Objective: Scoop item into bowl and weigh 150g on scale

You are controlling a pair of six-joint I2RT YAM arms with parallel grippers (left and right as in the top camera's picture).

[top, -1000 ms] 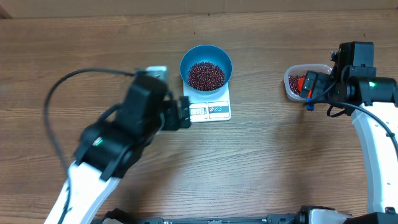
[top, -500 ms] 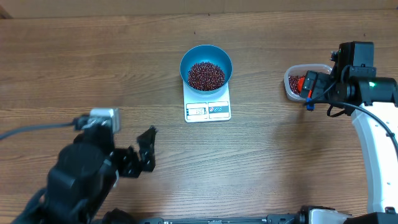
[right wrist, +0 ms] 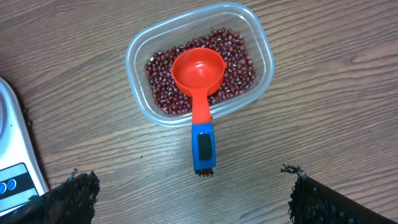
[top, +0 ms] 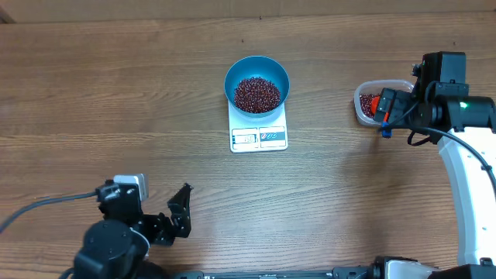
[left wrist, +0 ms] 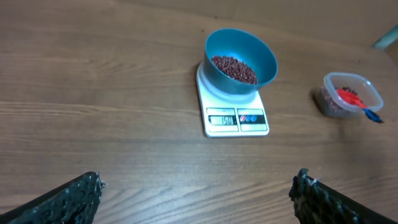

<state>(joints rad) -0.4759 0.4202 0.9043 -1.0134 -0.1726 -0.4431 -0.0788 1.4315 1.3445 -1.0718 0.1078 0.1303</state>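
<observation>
The blue bowl (top: 257,81) stands on the white scale (top: 260,137) at the table's middle back, holding a heap of dark red beans (top: 257,94). The left wrist view shows the bowl (left wrist: 241,59), the beans (left wrist: 234,67) and the scale (left wrist: 236,121) far ahead. My left gripper (left wrist: 198,179) is open over bare wood, near the front left (top: 174,217). My right gripper (right wrist: 189,174) is open above the table, just short of the blue handle (right wrist: 203,149) of a red scoop (right wrist: 198,71). Nothing is between either pair of fingers.
The scoop rests in a clear plastic tub (right wrist: 140,56) of beans at the right side of the table (top: 372,102), its handle sticking out over the rim. The scale's corner (right wrist: 12,155) shows at the left of the right wrist view.
My left arm has pulled back from beside the scale to the front left of the table, jaws staying open. The right arm has not moved.
</observation>
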